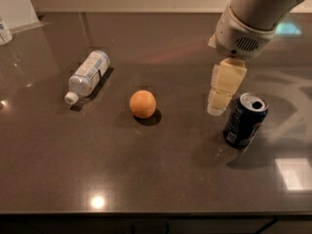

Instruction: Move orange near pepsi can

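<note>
The orange [143, 104] sits on the dark countertop [146, 179] near its middle. The pepsi can [245, 120] stands upright to the right of it, dark blue with a silver top. My gripper [220, 95] hangs from the white arm at the upper right, its cream fingers pointing down just left of the can and well right of the orange. It holds nothing.
A clear plastic water bottle [87, 76] with a white cap lies on its side at the left. A small container [5, 31] stands at the far left edge. The counter's front edge runs along the bottom.
</note>
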Tool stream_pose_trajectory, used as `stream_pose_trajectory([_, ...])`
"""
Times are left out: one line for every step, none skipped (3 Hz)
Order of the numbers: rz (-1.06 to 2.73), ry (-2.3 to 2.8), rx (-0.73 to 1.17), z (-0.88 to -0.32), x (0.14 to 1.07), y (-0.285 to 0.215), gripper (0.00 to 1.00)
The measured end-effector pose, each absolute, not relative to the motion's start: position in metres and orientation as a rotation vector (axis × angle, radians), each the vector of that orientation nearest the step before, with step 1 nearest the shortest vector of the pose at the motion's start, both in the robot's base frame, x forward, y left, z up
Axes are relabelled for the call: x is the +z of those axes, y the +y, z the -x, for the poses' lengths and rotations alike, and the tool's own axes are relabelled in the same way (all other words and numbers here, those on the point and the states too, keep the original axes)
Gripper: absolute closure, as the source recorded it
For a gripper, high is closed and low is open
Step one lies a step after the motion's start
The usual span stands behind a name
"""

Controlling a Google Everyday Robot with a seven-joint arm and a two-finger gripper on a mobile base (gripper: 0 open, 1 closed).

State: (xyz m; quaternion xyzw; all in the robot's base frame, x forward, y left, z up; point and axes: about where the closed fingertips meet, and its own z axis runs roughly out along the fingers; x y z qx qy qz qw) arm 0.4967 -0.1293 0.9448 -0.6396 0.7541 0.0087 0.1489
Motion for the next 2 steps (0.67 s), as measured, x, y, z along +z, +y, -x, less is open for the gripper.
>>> stream_pose_trajectory([1.932, 2.121, 0.109, -0.510, 0.918, -0.088, 0.00])
stream_pose_trajectory([1.992, 2.066, 0.174, -0.512, 0.905, -0.061, 0.00])
